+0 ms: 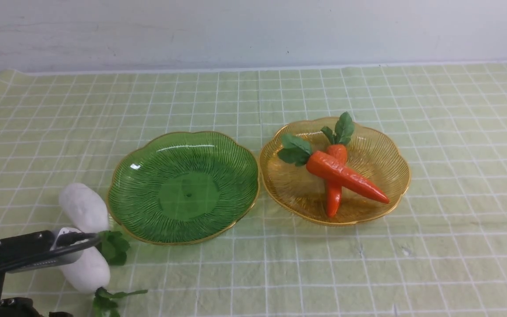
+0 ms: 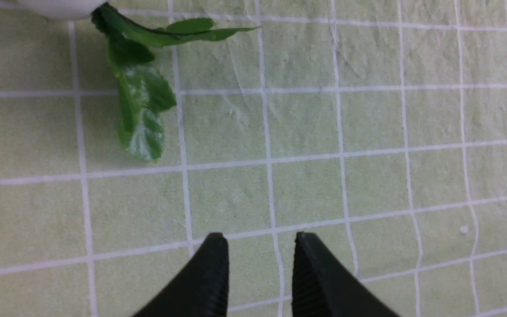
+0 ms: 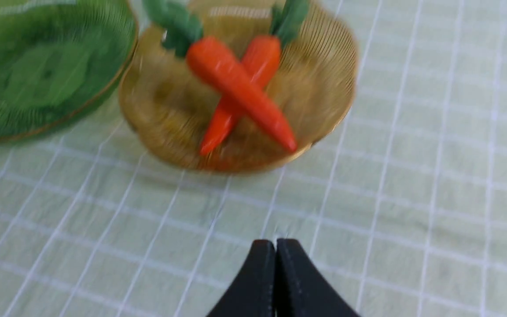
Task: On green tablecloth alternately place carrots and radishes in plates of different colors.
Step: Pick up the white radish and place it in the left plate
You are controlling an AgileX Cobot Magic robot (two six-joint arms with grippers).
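While glossy orange carrots (image 1: 341,176) lie crossed in the amber ribbed plate (image 1: 379,147), white oval radishes (image 1: 84,209) are noted beside the rim of the green plate (image 1: 187,193); left gripper (image 2: 258,237) jaws narrowly parted over bare cloth (image 2: 368,132), right gripper (image 3: 275,242) jaws closed.

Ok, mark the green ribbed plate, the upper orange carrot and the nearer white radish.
green ribbed plate (image 1: 148,185): front view, bare wall.
upper orange carrot (image 1: 346,177): front view, mid-body.
nearer white radish (image 1: 88,273): front view, body.

Left arm (image 1: 11,253) black; jaws black, tapered, ribbed
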